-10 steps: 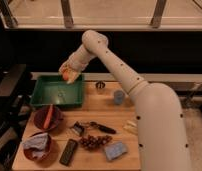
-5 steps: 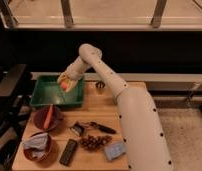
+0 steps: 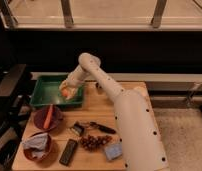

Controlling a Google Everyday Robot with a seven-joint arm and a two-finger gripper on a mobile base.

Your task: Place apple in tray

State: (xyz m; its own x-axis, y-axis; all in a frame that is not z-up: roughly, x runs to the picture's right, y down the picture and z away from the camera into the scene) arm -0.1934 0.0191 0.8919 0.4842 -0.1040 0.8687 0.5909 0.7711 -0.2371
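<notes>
The green tray (image 3: 44, 95) sits at the back left of the wooden table. My gripper (image 3: 66, 92) reaches down into the tray's right half, with the white arm stretching up and back to the right. The apple (image 3: 67, 93) shows as a small yellow-orange ball between the fingers, low over the tray floor. I cannot tell whether it touches the floor. The gripper is opening around the apple.
A dark red bowl (image 3: 41, 121) holding a carrot (image 3: 49, 115) stands in front of the tray. A second bowl (image 3: 29, 152) holds a grey cloth. A black tool (image 3: 94, 127), grapes (image 3: 93, 142), a dark bar (image 3: 69, 151) and a blue sponge (image 3: 113, 150) lie on the table (image 3: 96, 112).
The gripper has come down and to the left with the apple, from above the tray's back edge to low inside the tray.
</notes>
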